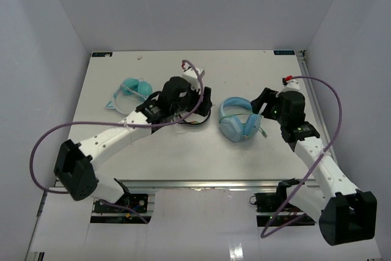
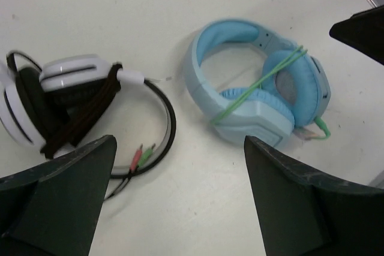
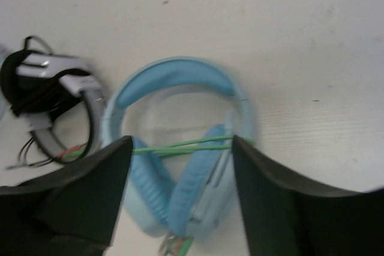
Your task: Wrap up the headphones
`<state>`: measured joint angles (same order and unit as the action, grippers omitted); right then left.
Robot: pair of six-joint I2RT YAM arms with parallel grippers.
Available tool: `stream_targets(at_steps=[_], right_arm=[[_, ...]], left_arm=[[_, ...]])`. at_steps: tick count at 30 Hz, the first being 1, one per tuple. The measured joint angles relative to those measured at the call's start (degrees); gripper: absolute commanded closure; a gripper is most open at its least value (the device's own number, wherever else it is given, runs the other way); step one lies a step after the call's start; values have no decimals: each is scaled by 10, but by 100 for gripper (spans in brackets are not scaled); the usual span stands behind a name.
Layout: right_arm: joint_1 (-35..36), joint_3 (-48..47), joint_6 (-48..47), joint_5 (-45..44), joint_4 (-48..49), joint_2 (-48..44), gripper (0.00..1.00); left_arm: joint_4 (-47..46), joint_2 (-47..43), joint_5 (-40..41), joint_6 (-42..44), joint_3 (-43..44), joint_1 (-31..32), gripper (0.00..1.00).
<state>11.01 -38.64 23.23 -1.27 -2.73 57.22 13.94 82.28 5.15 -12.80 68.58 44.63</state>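
The light blue headphones [image 1: 239, 121] lie on the white table right of centre, ear cups folded together. The thin pale green cable [image 2: 264, 81] is stretched across the cups, its plugs lying beside them. My left gripper [image 1: 201, 103] is open and empty, to the left of them, above the black-and-white headphones. In the left wrist view the blue headphones [image 2: 207, 52] lie beyond the open gripper [image 2: 180, 190]. My right gripper [image 1: 264, 107] is open just right of them. In the right wrist view the gripper [image 3: 180, 175] is open, a finger on either side of the ear cups [image 3: 198, 190] and the cable [image 3: 180, 146].
Black-and-white headphones [image 2: 60, 97] with red and green plugs [image 2: 141, 155] lie just left of the blue ones. Teal cat-ear headphones [image 1: 131, 88] lie further left. Grey walls close in the table [image 1: 183, 157] at the back and sides.
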Motion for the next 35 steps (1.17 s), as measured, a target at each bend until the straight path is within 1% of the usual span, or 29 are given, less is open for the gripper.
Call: stream_targets(at_steps=[1, 4, 7, 10, 13, 15, 17, 20, 22, 25, 31, 35], right_arm=[[29, -13, -3, 2, -14, -12, 10], [116, -48, -10, 5, -48, -39, 10], [182, -81, -11, -6, -83, -53, 10], [231, -104, -12, -30, -120, -62, 10], [278, -111, -15, -58, -147, -71, 10], [306, -108, -20, -79, -154, -79, 10], [328, -84, -29, -101, -139, -98, 10], [338, -33, -42, -122, -120, -132, 10], [338, -10, -46, -125, -117, -144, 10], [338, 6, -50, -123, -105, -154, 10], [338, 37, -57, -124, -81, -210, 10], [338, 39, -57, -127, -70, -220, 10]], left_arm=[[-10, -31, 8, -16, -40, 2, 2], [-40, -97, 55, -56, -125, 18, 2], [-67, -150, 104, -79, -196, 44, 2], [-77, -196, 165, -89, -251, 82, 2], [-87, -240, 207, -89, -281, 113, 2], [-102, -275, 233, -83, -300, 129, 2], [-130, -316, 258, -75, -326, 137, 2], [-176, -382, 270, -56, -377, 141, 2], [-199, -404, 268, -42, -399, 141, 2], [-221, -397, 269, -25, -405, 141, 2], [-219, -313, 268, -12, -385, 141, 2], [-219, -311, 268, -6, -385, 141, 2]])
